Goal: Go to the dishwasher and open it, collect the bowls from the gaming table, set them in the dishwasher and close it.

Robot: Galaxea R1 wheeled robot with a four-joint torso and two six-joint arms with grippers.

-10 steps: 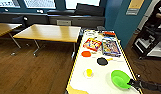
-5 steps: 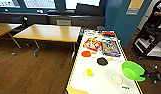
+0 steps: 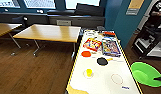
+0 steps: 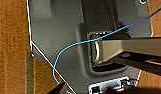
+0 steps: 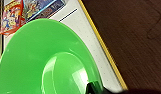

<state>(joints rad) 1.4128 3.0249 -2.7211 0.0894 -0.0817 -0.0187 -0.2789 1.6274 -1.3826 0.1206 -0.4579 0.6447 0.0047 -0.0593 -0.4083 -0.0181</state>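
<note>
The right gripper (image 3: 159, 79) pinched the rim of the lime-green bowl (image 3: 145, 73), which hung beside the gaming table (image 3: 106, 86), past its yellow rim and over the wooden floor (image 3: 33, 72). The small yellow bowl (image 3: 89, 72) sat on the table's white top, near a black disc (image 3: 102, 61) and an orange disc (image 3: 86, 53). Whether the left gripper was spread or pressed together could not be told.

You're in an office break room. Plain wooden tables (image 3: 49, 33) on metal legs stand on a dark wood floor (image 3: 33, 72), and a low counter (image 3: 71, 20) runs under a row of windows (image 3: 38, 3) along blue walls (image 3: 121, 17). A white game table (image 3: 101, 72) with a yellow rim carries boxed games (image 3: 102, 45) and pucks (image 3: 102, 61).
</note>
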